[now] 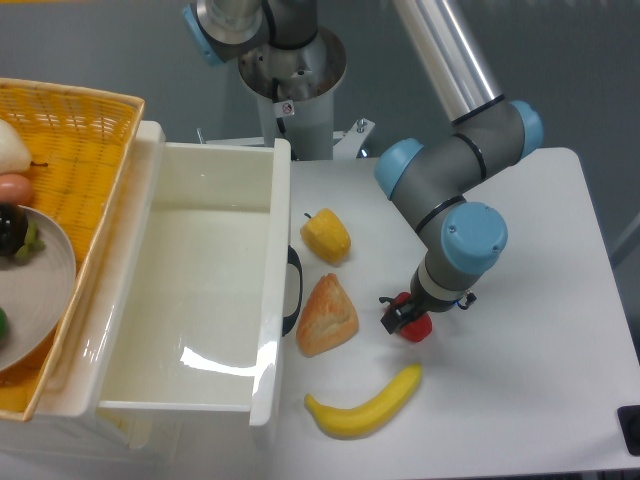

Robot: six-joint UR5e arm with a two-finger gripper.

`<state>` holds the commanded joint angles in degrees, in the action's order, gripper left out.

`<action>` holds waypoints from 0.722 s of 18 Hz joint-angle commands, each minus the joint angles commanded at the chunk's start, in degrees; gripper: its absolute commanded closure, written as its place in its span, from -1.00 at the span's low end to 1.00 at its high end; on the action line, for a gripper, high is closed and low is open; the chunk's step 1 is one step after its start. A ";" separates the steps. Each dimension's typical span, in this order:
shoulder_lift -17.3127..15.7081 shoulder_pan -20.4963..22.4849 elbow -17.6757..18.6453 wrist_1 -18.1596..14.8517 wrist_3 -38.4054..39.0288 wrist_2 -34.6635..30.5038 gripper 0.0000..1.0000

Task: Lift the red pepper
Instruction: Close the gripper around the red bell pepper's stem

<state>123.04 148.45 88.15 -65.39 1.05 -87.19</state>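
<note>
The red pepper [414, 326] lies on the white table [540, 330] right of the bread wedge [326, 315], its dark stem pointing left, while the arm bends steeply down over it and the gripper [408, 314] straddles it, grip state unclear.

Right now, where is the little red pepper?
The red pepper sits on the white table, mostly hidden under the gripper, right of the bread wedge and above the banana.
</note>
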 joint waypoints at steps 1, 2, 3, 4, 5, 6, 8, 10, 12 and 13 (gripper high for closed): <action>0.09 0.00 0.26 0.00 0.00 -0.18 -1.00; 0.18 0.00 0.26 0.00 0.00 -0.35 -1.00; 0.35 0.00 0.35 0.00 0.00 -0.70 -1.00; 0.53 0.00 0.35 0.00 0.17 -0.97 -1.00; 0.79 0.00 0.44 0.00 0.61 -1.23 -1.00; 0.97 0.00 0.35 0.00 1.14 -1.49 -1.00; 1.32 -0.09 0.35 0.17 1.32 -1.67 -1.00; 1.67 -0.09 0.35 0.61 1.76 -1.67 -0.98; 1.67 -0.09 0.27 0.79 2.72 -1.67 -0.94; 1.67 -0.09 0.09 0.79 2.90 -1.58 -0.93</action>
<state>124.72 148.36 88.24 -64.60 3.95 -88.77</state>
